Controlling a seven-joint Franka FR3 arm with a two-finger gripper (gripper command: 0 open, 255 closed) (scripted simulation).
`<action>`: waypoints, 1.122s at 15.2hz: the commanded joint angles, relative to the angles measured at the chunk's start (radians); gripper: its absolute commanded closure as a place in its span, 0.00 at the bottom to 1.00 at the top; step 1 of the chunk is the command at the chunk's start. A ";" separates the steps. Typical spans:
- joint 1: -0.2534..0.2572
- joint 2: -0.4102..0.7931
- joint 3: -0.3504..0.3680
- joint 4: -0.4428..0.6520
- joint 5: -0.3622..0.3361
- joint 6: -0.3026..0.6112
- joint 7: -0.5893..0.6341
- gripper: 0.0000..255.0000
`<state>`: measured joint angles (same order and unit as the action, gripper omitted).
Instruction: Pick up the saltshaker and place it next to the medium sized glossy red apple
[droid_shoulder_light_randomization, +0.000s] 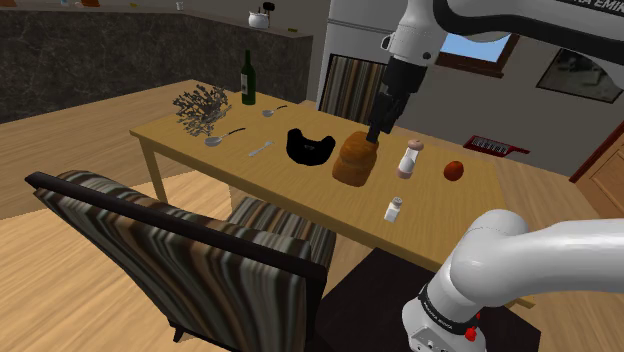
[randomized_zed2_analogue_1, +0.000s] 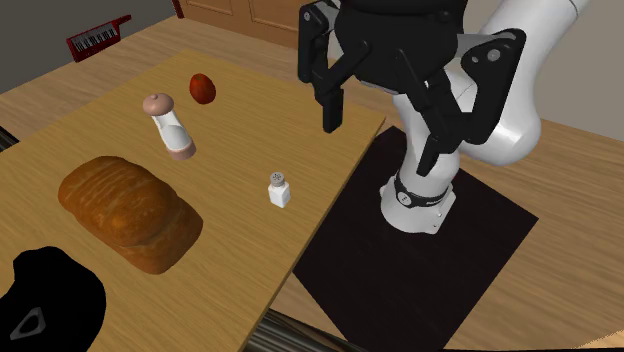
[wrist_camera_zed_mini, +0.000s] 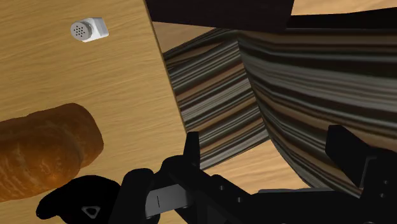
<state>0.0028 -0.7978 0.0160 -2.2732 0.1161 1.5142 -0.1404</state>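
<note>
From the shoulder view we get the whole table (droid_shoulder_light_randomization: 290, 182): a dark wine bottle (droid_shoulder_light_randomization: 248, 78) at its far end, a striped chair (droid_shoulder_light_randomization: 200, 250) in the foreground, and the gripper (droid_shoulder_light_randomization: 375, 132) hanging in the air over the bread loaf (droid_shoulder_light_randomization: 356, 160). The second exterior view gives us what that one cannot: the two black fingers (randomized_zed2_analogue_1: 328, 105) seen broadside with clear space between them, and the arm's base on its black stand (randomized_zed2_analogue_1: 460, 270) beside the table edge. The wrist view adds the perforated cap of the saltshaker (wrist_camera_zed_mini: 89, 28) seen nearly face on, and the chair's striped cloth under the fingers, past the table edge. We find the white saltshaker standing upright on the table near the edge closest to the stand, its long axis vertical and its cap pointing up. It is near the loaf and touches nothing else. A pepper mill (randomized_zed2_analogue_1: 170, 127) stands to one side of the line between it and the red apple (randomized_zed2_analogue_1: 203, 88), which lies well apart from it, further along the table. A black object (randomized_zed2_analogue_1: 50, 300) sits beside the loaf's long side. We see the jaws spread wide, with nothing held between them and nothing touched
</note>
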 joint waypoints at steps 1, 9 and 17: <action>0.000 0.000 0.000 0.000 0.000 0.000 0.000 0.00; -0.036 -0.139 -0.084 -0.292 -0.111 0.168 -0.145 0.00; -0.111 -0.202 -0.209 -0.527 -0.261 0.366 -0.297 0.00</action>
<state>-0.0961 -1.0028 -0.1725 -2.7743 -0.1220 1.8465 -0.4144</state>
